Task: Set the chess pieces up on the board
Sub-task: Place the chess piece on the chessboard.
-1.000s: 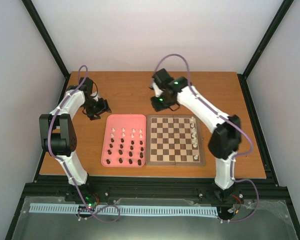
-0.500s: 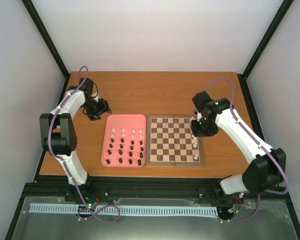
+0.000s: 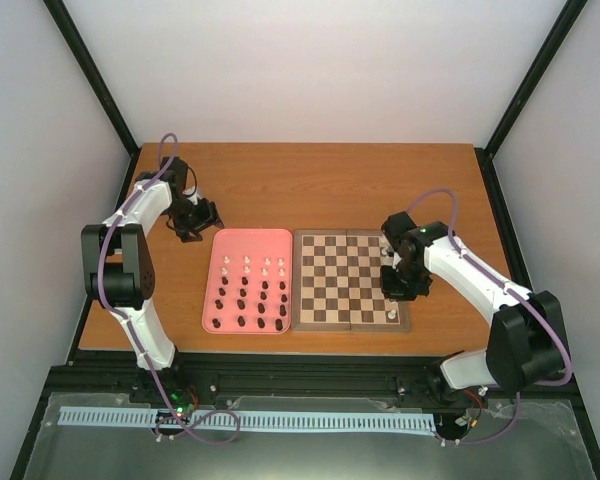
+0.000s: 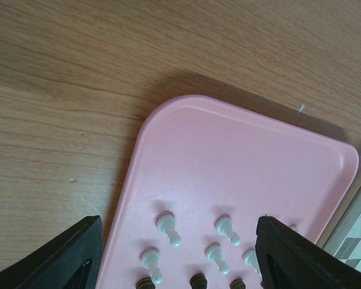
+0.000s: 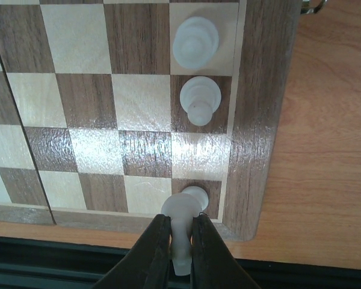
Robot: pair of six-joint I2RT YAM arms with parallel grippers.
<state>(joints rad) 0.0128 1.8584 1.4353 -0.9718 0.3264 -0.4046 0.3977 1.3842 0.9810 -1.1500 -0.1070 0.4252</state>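
Note:
The board [image 3: 340,282] lies at mid-table with the pink tray [image 3: 250,240] to its left. White and dark chess pieces [image 3: 252,295] stand in rows on the tray. A few white ones stand in the board's right column, one in the near corner square [image 3: 393,314]. My right gripper [image 3: 401,277] hovers over that column, shut on a white chess piece [image 5: 182,238]. Just past it are the corner piece [image 5: 200,194] and two more white pieces [image 5: 200,99]. My left gripper [image 3: 195,218] is open by the tray's far-left corner, above white pieces [image 4: 167,226].
The board's brown border [image 5: 256,120] and bare orange table [image 5: 325,150] lie right of the held piece. The table's near edge and a black rail [image 5: 60,256] run just below my right gripper. The pink tray's rim [image 4: 186,102] and wood tabletop [image 4: 78,90] fill the left wrist view.
My right arm has swung from behind the board's far-left corner over to the right column, then come nearer along it. The left arm has not moved.

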